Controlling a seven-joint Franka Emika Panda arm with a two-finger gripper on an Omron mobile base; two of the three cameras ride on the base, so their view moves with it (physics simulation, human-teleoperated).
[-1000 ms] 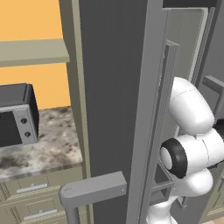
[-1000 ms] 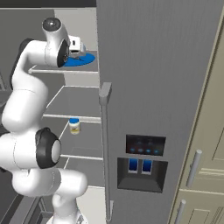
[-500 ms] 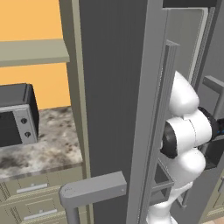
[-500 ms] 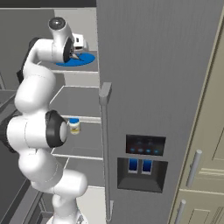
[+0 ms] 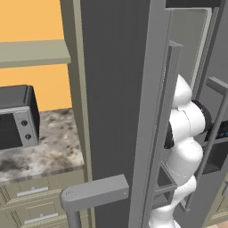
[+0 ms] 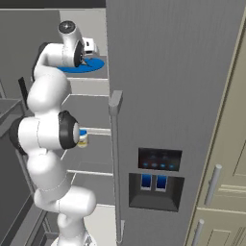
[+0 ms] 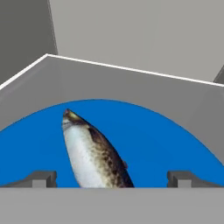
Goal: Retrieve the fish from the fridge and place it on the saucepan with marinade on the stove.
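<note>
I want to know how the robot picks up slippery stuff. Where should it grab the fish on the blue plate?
Probably across the thick middle of the fish, coming straight down from above. It lies flat on the blue plate, long and narrow, running between the open hand's two fingers, so they can likely close on its sides.

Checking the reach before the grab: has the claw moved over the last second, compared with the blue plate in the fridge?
Yes. In the right base view the claw has shifted right along the shelf, further over the blue plate.

One fish (image 7: 94, 153); one blue plate (image 7: 166, 140); one small jar (image 6: 82, 138); one microwave (image 5: 15, 116); one fridge (image 6: 173, 96)
</note>
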